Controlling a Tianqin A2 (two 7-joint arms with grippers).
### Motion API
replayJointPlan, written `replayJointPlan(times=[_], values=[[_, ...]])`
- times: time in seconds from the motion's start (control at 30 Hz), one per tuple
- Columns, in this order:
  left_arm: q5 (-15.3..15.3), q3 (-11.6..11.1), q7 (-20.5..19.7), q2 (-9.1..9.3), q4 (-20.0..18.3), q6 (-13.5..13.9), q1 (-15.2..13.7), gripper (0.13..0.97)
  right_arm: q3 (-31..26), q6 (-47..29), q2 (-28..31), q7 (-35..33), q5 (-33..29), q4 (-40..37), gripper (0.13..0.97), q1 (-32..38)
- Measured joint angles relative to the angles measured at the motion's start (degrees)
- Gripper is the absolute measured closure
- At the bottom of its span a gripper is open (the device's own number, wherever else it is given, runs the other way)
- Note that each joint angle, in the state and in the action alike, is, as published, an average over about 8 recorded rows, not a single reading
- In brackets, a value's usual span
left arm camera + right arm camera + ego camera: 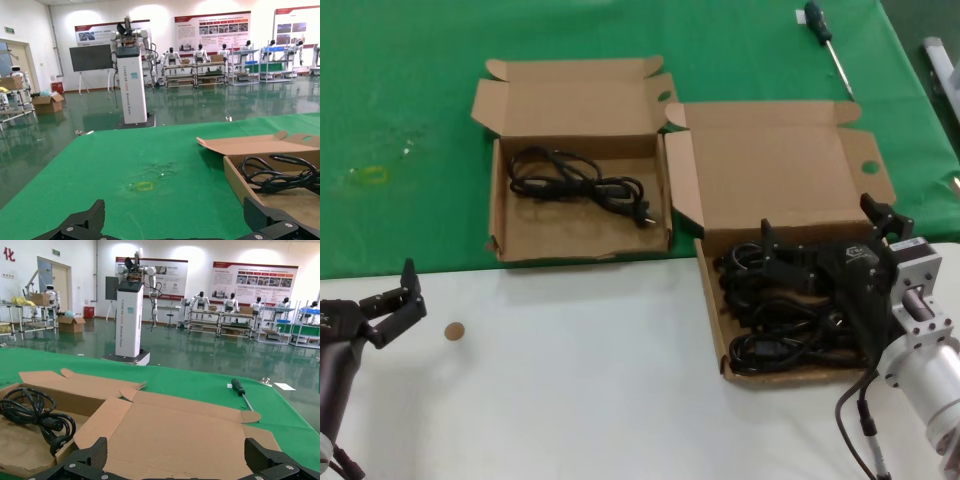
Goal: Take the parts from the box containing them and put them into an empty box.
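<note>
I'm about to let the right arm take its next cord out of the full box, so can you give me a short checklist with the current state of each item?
1. Right gripper over the source box: ok, it sits above the cord pile.
2. Right gripper open for a grasp: ok, fingers spread, nothing held.
3. Cords left to pick: ok, several tangled bundles remain.
4. Destination box lid open: ok, with one cord already inside.
5. Left gripper out of the way: ok, open over the white table, apart from both boxes.
6. Single bundle separable from the tangle: cannot tell.
</note>
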Motion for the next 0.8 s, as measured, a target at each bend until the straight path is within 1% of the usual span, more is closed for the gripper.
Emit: replayJointPlan(times=[0.8], values=[[0.0, 0.0, 0.0, 0.0, 0.0, 0.0, 0.0, 0.132, 0.0, 0.0, 0.0, 0.0, 0.0, 0.0, 0.129, 0.0]])
